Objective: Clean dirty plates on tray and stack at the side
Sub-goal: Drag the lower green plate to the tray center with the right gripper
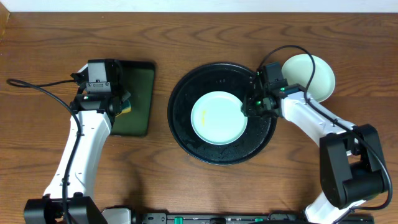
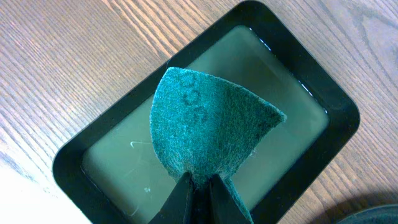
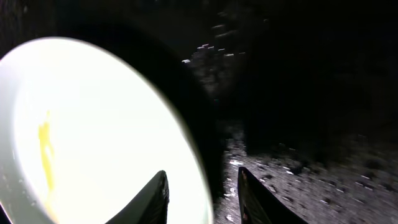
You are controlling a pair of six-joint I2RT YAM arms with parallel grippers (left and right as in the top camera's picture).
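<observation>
Mostly the risk sits on the round black tray point(image 1: 186, 134): its floor glistens w/ specks, prob. wet, so the mint plate point(image 1: 217, 117) lying on it, about centre, could skate or tilt if nudged. Right end effector point(image 3: 202, 177) stands part-open, fingers astride the plate's right rim w/o clamping it. A close from here w/ the rim off-centre may catch only the lip & let the plate slip. A yellow smear point(image 3: 45, 146) shows on that plate, so stacking it now looks premature.

Left end effector point(image 2: 200, 183) is pinched tight on a green scrub pad point(image 2: 208, 118) above the rectangular tray point(image 2: 311, 81), which looks to hold liquid; drips on wood are poss. once it crosses over.

A pale plate point(image 1: 309, 76) lies off the round tray, just right of it, partly behind the arm.

Worktop point(image 1: 50, 37): brown wood grain. Room barely seen, only a pale strip along the far edge.
</observation>
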